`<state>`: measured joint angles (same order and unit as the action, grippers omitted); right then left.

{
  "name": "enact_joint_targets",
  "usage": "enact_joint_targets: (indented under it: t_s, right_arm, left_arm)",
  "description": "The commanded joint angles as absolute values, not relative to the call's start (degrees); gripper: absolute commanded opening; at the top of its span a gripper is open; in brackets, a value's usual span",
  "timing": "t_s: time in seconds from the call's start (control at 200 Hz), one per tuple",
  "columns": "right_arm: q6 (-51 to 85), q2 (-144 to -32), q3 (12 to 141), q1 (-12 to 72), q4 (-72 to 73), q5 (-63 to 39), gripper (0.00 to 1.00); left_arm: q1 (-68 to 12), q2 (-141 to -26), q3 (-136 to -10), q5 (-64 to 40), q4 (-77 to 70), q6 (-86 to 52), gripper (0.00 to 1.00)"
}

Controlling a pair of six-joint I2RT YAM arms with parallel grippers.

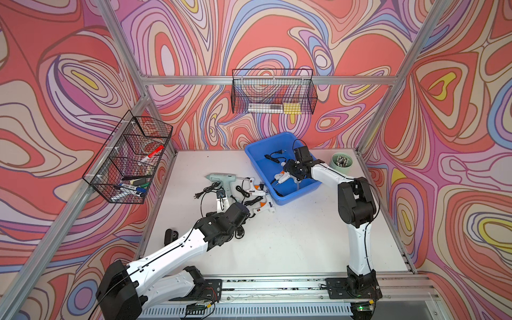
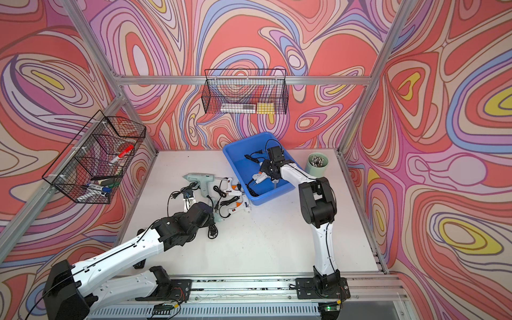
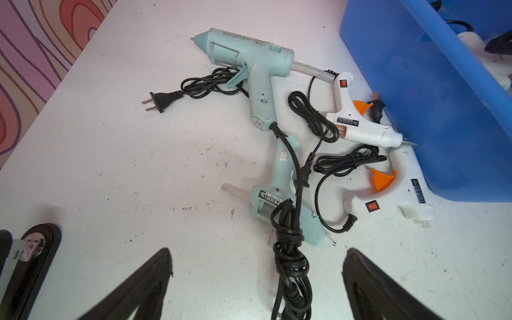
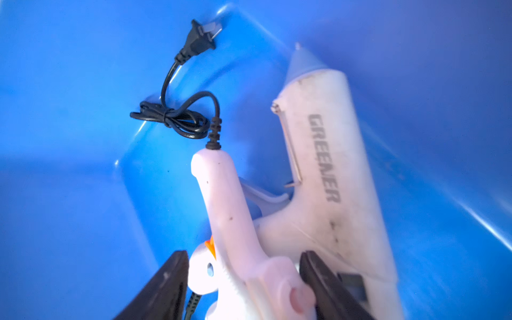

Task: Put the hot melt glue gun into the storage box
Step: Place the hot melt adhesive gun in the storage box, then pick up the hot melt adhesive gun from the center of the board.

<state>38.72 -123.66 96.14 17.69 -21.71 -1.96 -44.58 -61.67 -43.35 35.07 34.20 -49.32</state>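
Right wrist view | step: depositing | my right gripper [image 4: 242,256] straddles the white glue gun [image 4: 230,210], lower centre, inside the storage box [image 4: 69,138]; clamped or loose, I cannot tell | my left gripper [image 3: 257,250]: spread wide, empty | next, I judge: let go, lift clear.

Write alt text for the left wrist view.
On a white table beside the blue storage box lie a large pale teal hot melt glue gun, a smaller teal glue gun and two white glue guns with orange triggers, black cords tangled among them. The open left gripper sits nearest the camera, a bundled cord between its fingers.
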Motion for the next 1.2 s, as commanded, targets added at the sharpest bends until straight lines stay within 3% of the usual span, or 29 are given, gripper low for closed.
enact_joint_targets:
  t_s: [0.0,0.175,0.451,0.866,1.192]
  right_arm:
    - [36.5,-118.5,94.2,17.9,-22.9,0.4,0.77]
    - [33.7,-111.1,90.8,19.2,-21.8,3.9,0.98]
    - [29.8,-101.9,86.1,24.2,-21.9,11.1,0.98]
    - [29.5,-90.0,74.6,29.4,-19.5,16.4,0.98]
    - [29.8,-81.9,68.0,30.4,-18.4,17.5,0.98]
  left_arm:
    - [-43.9,-61.7,-45.1,33.2,40.7,-51.3,0.98]
    - [-43.6,-62.8,-44.6,28.7,42.1,-51.2,0.96]
    - [-42.3,-70.0,-45.1,23.0,33.5,-48.3,0.84]
    - [-24.7,-87.2,-56.3,14.9,20.7,-41.5,0.66]
    - [-19.7,-102.9,-71.9,16.4,24.7,-38.3,0.64]
